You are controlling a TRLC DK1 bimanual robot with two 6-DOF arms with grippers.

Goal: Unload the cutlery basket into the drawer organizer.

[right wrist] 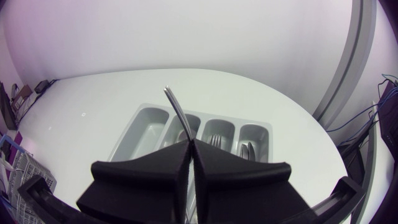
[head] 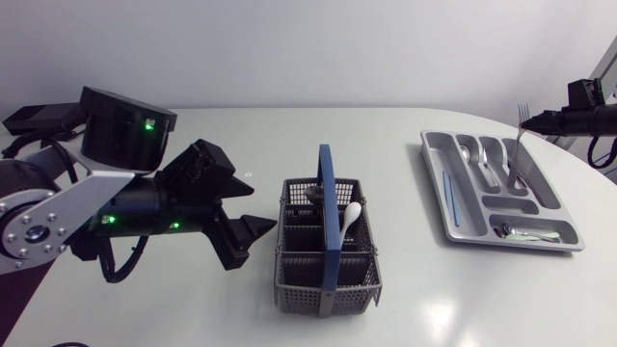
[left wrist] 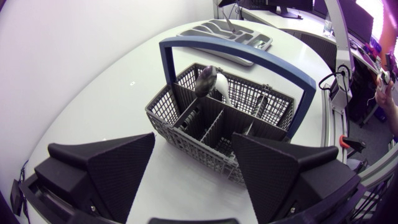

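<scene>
Cutlery basket [head: 304, 297]: lower centre of the frame; a white spoon [head: 353, 217] and a dark-headed utensil [head: 315, 195] stand in its far compartments.
Drawer organizer [head: 431, 154]: right of frame, several pieces already in its compartments.
Right gripper [head: 540, 120]: clamped on a fork [head: 518, 145], tines up, over the organizer.
Left gripper [head: 246, 217]: fingers spread wide, empty, just left of the basket.
Progress: apparently well along; the fork is not yet laid down, and two pieces are left to unload.

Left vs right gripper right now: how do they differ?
The left gripper has its jaws open and empty; the right gripper has its jaws shut on a fork. The left gripper sits beside the cutlery basket; the right gripper is over the drawer organizer. Shared: matte black wedge jaws.
</scene>
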